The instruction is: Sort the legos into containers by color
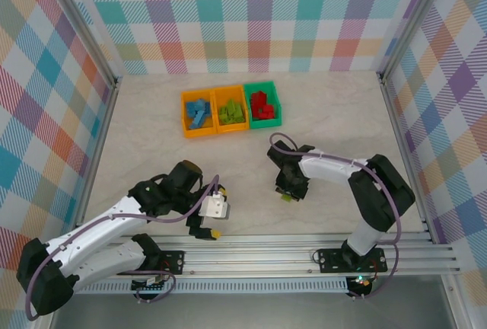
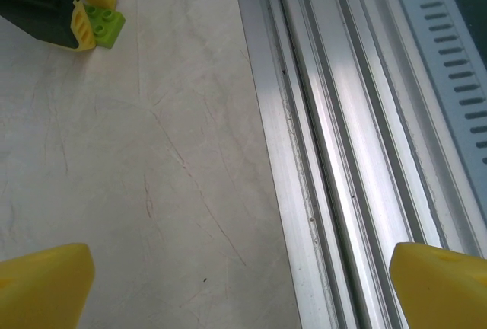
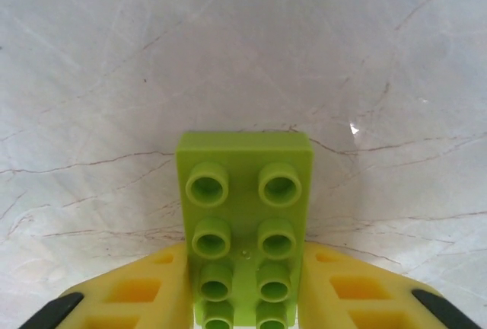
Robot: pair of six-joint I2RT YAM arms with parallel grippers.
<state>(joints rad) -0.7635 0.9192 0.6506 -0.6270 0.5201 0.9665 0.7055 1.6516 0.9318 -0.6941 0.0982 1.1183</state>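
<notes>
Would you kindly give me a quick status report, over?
Left gripper open, empty. Right gripper shut on lime brick, on table. No obstacle toward middle orange bin.

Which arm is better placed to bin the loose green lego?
Right. The right gripper is closed on the lime green brick, nearer the middle orange bin holding green legos. The left gripper is open and empty by the front rail.
</notes>
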